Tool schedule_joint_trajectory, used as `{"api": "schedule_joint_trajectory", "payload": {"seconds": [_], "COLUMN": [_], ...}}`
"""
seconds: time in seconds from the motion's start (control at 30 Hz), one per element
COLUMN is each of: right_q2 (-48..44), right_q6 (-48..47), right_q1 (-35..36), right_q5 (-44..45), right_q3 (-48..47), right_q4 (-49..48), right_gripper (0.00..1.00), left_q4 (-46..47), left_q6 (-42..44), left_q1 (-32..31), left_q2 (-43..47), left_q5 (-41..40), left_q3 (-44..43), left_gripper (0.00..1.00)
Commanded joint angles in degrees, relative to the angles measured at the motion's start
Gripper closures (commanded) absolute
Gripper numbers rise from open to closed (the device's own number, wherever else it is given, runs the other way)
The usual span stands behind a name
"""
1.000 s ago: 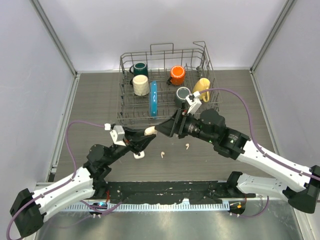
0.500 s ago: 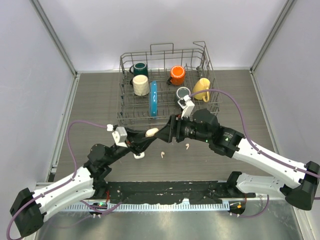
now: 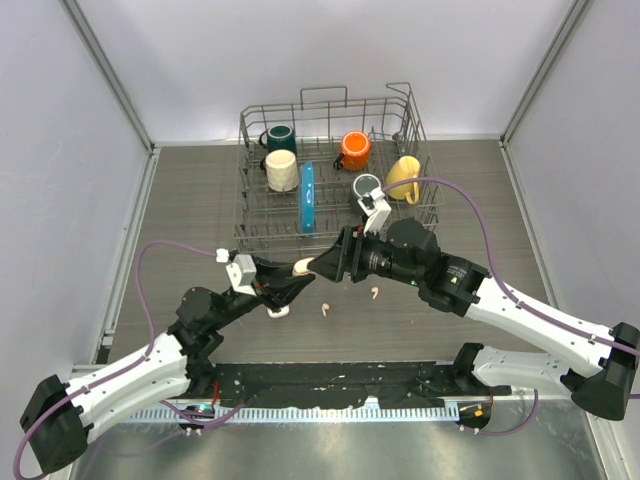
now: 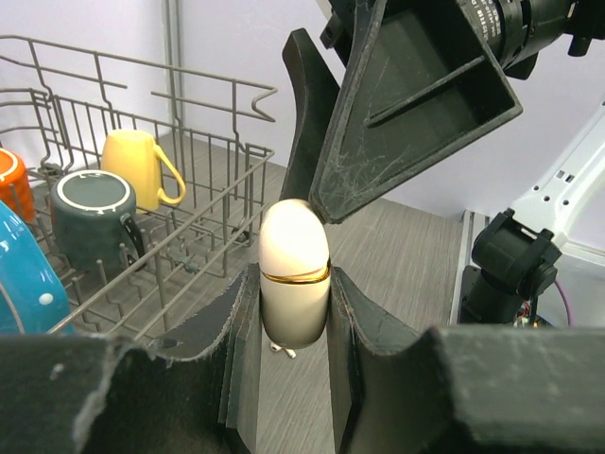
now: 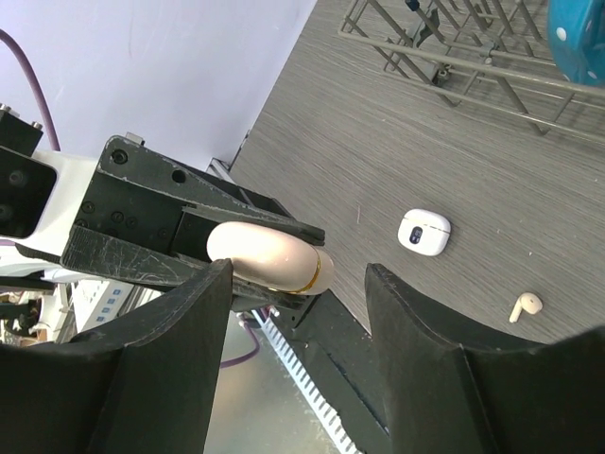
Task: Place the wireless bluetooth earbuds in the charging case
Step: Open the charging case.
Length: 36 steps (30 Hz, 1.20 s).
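Observation:
My left gripper [image 3: 296, 278] is shut on a cream oval charging case with a gold band [image 3: 303, 266], held above the table. In the left wrist view the case [image 4: 294, 274] stands upright between the gripper's [image 4: 294, 295] fingers. My right gripper [image 3: 330, 262] is open, its jaws either side of the case's cap end [image 5: 269, 257]; one finger is near it, the other well apart. Two white earbuds [image 3: 325, 308] [image 3: 375, 293] lie on the table below. One earbud shows in the right wrist view [image 5: 525, 305] and one under the case [image 4: 281, 351]. A small white case [image 3: 278, 310] [image 5: 423, 231] lies shut on the table.
A wire dish rack [image 3: 330, 238] stands at the back with a dark green mug [image 3: 281, 137], a cream mug [image 3: 282, 171], an orange mug [image 3: 355, 150], a yellow mug [image 3: 404, 178], a dark mug [image 3: 367, 187] and a blue item [image 3: 307, 197].
My right gripper has closed a little around the oval case. My left gripper has held still with the case. The earbuds and white case have not moved.

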<state>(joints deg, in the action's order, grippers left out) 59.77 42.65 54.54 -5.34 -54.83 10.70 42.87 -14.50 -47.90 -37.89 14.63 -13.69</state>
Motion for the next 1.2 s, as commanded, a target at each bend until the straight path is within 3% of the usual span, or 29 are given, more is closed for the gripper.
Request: {"api": "schedule_joint_trajectory", "payload": {"seconds": [0.0,0.23,0.47,1.17], "right_q2": [-0.7,-1.1,-0.1,0.6], "right_q6": [0.9,-1.5,-2.8,-1.7], "right_q1": [0.0,0.0,0.0,-1.4], "right_q5": [1.6,-1.5,-0.5,1.6], "right_q3": [0.1,-0.5,-1.9,-2.4], "right_q4": [-3.2,-3.7,-0.1,-1.7], "right_gripper": [0.37,0.37,0.37,0.37], "left_q4": [2.2,2.0,2.1,0.5], "left_q6": [0.6,0.6,0.1,-0.6], "left_q1": [-0.2,-0.1,-0.2,-0.2], "left_q2": [0.7,1.4,1.9,1.6], "left_q5": [2.8,-0.2,1.0,6.5], "left_q3": [-2.4,-1.9,-2.7,-4.3], "left_gripper": [1.0,1.0,1.0,1.0]}}
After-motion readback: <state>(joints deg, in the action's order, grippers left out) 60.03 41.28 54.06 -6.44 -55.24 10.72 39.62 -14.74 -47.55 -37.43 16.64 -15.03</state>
